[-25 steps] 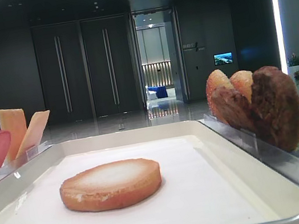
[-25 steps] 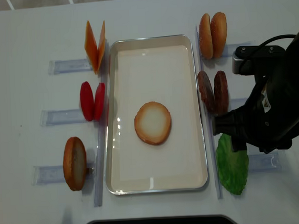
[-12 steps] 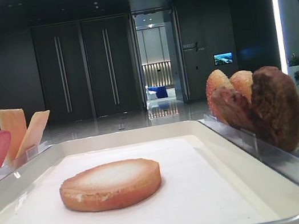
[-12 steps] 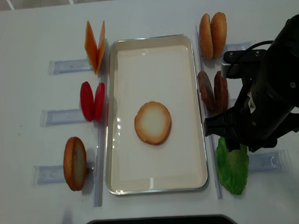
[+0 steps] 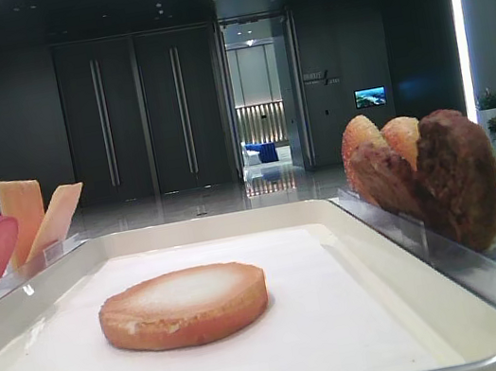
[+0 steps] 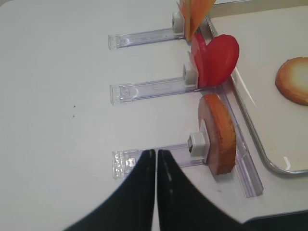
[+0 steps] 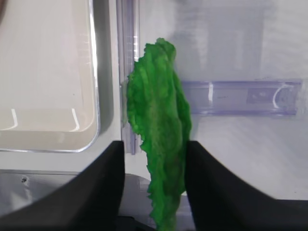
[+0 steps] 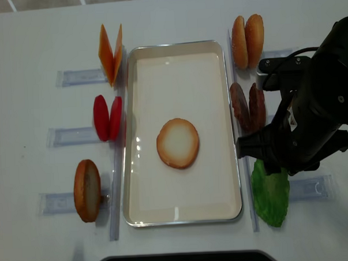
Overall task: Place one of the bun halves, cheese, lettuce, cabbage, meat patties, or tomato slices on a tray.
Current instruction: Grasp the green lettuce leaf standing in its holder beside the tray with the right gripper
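Tray: a shallow off-white rectangular tray holds one round tan bun half lying flat at its centre.
Lettuce: a ruffled bright green lettuce leaf stands on edge at the tray's 4 o'clock, just outside the rim.
Right gripper: black fingers straddle the leaf on both sides; whether they press it cannot be told.
Left gripper: black fingers pressed together, empty, above the white table, with an upright bun half at its 2 o'clock.
Patties: two dark brown rough meat discs stand at the tray's 3 o'clock.

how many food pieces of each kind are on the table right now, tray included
bun halves: 4
cheese: 2
tomato slices: 2
meat patties: 2
lettuce: 1
total: 11
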`<state>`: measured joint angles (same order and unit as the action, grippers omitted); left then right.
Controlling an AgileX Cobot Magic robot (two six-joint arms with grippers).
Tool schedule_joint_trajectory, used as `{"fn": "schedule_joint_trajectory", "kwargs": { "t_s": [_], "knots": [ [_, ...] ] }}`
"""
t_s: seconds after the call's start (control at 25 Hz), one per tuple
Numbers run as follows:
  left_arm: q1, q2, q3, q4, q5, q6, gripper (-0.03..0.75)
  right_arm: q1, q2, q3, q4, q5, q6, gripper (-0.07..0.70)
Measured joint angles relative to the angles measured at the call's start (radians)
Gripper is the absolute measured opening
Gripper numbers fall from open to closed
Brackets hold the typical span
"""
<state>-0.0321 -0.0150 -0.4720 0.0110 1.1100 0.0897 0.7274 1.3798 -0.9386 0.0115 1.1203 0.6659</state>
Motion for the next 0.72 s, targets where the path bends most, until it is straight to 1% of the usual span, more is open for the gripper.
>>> {"fn": "schedule_joint_trajectory", "kwargs": {
  "t_s": [0.36,0.44,0.52,0.68,0.72],
  "knots": [
    [0.000,0.000,0.000,0.000,0.000,0.000,0.000,0.000,0.000,0.033,0.000,-0.006,-0.004,0.286],
    [0.000,0.000,0.000,0.000,0.000,0.000,0.000,0.000,0.000,0.033,-0.003,-0.008,-0.004,0.269],
    [0.000,0.000,0.000,0.000,0.000,0.000,0.000,0.000,0.000,0.033,-0.004,-0.009,-0.004,0.221],
    [0.000,0.000,0.000,0.000,0.000,0.000,0.000,0.000,0.000,0.033,-0.023,-0.009,-0.015,0.036],
    [0.000,0.000,0.000,0.000,0.000,0.000,0.000,0.000,0.000,0.033,-0.024,-0.009,-0.019,0.025]
  ]
}}
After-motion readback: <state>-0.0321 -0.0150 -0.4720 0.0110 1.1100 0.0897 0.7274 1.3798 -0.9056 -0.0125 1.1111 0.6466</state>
